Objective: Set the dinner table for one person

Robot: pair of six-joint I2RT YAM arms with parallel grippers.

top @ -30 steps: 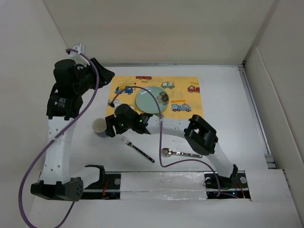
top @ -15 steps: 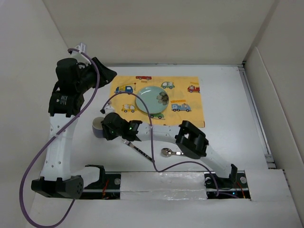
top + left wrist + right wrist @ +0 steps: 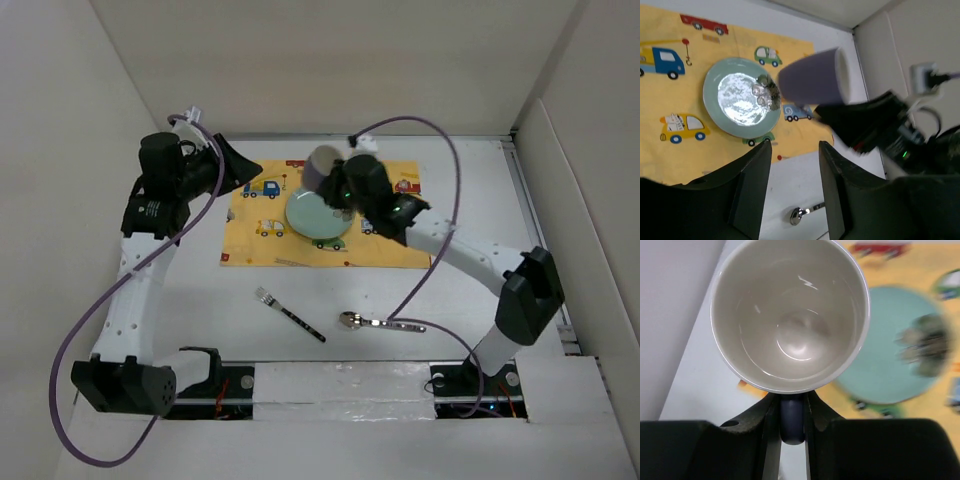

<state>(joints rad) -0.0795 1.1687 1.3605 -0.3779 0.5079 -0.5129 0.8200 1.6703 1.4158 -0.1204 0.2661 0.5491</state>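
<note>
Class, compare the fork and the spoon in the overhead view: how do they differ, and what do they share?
The fork has a dark handle; the spoon is shiny metal with a dark handle too. The fork lies diagonally, tines toward the far left; the spoon lies nearly parallel to the near edge, bowl to the left. Both rest on the bare table, off the mat.

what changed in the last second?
Right gripper grabbed the purple mug by its handle from the table left of the placemat, lifted it, now holds it above the placemat's far side near the plate. Left arm shifted slightly. Plate, fork, spoon unmoved.
</note>
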